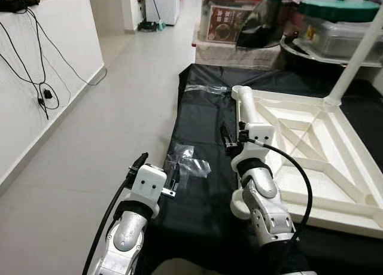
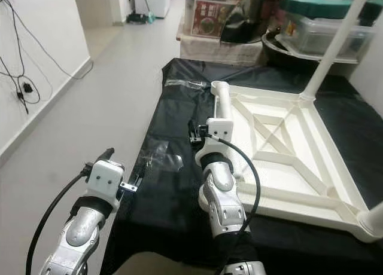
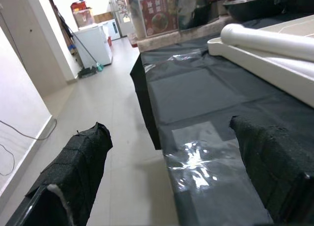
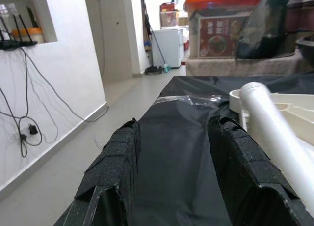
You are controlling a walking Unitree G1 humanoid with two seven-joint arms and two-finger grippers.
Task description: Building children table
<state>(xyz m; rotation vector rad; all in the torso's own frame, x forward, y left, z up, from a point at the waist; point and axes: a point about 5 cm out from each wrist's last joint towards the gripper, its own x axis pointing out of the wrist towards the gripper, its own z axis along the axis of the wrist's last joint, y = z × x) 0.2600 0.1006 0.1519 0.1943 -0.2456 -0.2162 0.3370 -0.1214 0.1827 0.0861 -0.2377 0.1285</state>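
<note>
A pale grey tiled floor [image 1: 114, 95] runs wide and bare along the white wall [image 1: 36, 78] on the robot's left, up to the straight edge of a black plastic sheet [image 1: 203, 209] spread flat on a raised table. On the sheet lies the white plastic children's table top [image 1: 311, 161], turned underside up, its ribs showing. One white tubular leg [image 1: 359, 48] stands upright at its far corner; another white tubular leg [image 1: 246, 110] lies flat along its near-left rim. Clear tape is stuck on the sheet near its left edge.

The left end effector [image 3: 171, 177] hovers at that edge, fingers spread wide, empty, straddling the sheet's border. The right end effector [image 4: 171, 172] hangs just beside the lying leg, fingers moderately apart, holding nothing.

Beyond the sheet, a clear storage box with an orange lid [image 1: 230, 15] and a clear tub with a green lid [image 1: 338, 24] stand among clutter; a printed red carton shows inside the box.
</note>
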